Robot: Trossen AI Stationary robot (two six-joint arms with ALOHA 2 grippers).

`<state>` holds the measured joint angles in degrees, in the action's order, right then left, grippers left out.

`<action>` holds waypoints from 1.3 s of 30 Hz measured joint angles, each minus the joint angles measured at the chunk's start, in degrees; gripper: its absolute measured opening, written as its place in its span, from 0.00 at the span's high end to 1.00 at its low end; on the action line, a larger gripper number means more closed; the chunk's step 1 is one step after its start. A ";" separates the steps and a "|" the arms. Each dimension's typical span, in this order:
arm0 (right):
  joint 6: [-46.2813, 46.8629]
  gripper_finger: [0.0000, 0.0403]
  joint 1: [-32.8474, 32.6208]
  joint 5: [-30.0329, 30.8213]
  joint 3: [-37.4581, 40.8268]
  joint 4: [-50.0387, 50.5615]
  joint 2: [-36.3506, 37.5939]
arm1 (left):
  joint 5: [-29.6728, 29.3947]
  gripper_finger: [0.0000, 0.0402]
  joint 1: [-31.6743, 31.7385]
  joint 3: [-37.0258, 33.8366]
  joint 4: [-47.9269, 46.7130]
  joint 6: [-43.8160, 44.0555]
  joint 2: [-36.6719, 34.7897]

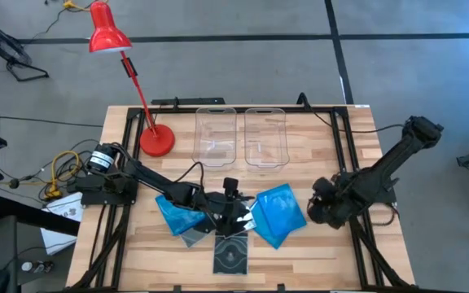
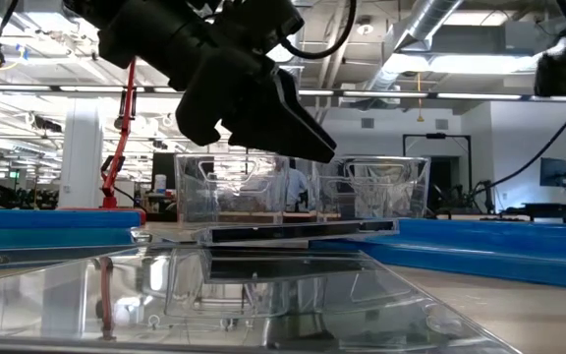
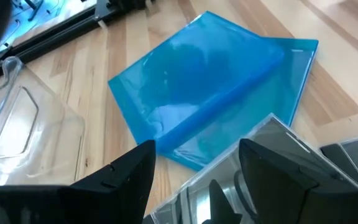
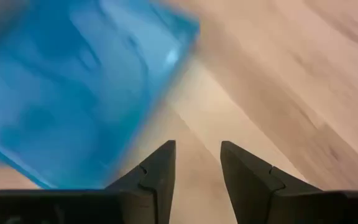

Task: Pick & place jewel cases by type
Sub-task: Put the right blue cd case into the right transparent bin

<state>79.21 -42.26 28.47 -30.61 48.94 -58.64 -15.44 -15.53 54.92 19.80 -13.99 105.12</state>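
From above, the left gripper (image 1: 236,213) hangs at six o'clock among the jewel cases (image 1: 279,213). Its wrist view shows jaws wide, empty, over blue cases. The right gripper (image 4: 196,171), at three o'clock, stands part-open, empty.

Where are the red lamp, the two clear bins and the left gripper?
Red lamp (image 1: 107,34), high view, on its shade.
Clear bins (image 1: 216,138), high view, left bin's floor.
Left gripper (image 1: 236,213), high view, between fingertips.
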 joint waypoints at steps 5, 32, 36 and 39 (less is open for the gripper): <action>0.76 0.70 1.97 1.66 -0.07 -2.66 6.14 | 0.06 0.44 -0.17 0.00 0.85 -0.03 0.00; -4.73 0.56 14.05 -2.99 -0.04 -14.79 -7.78 | 1.44 0.44 -1.75 0.00 3.68 -0.32 0.00; -4.69 0.44 14.52 -4.56 -0.04 -15.15 -8.24 | 1.66 0.44 -1.77 0.00 3.64 -0.28 0.00; -4.69 0.38 14.56 -4.53 -0.04 -15.22 -8.24 | 1.75 0.44 -1.75 0.00 3.61 0.28 0.00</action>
<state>74.52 -27.70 23.94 -30.65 33.72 -66.87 -13.69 -17.28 54.92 23.41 -13.71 105.12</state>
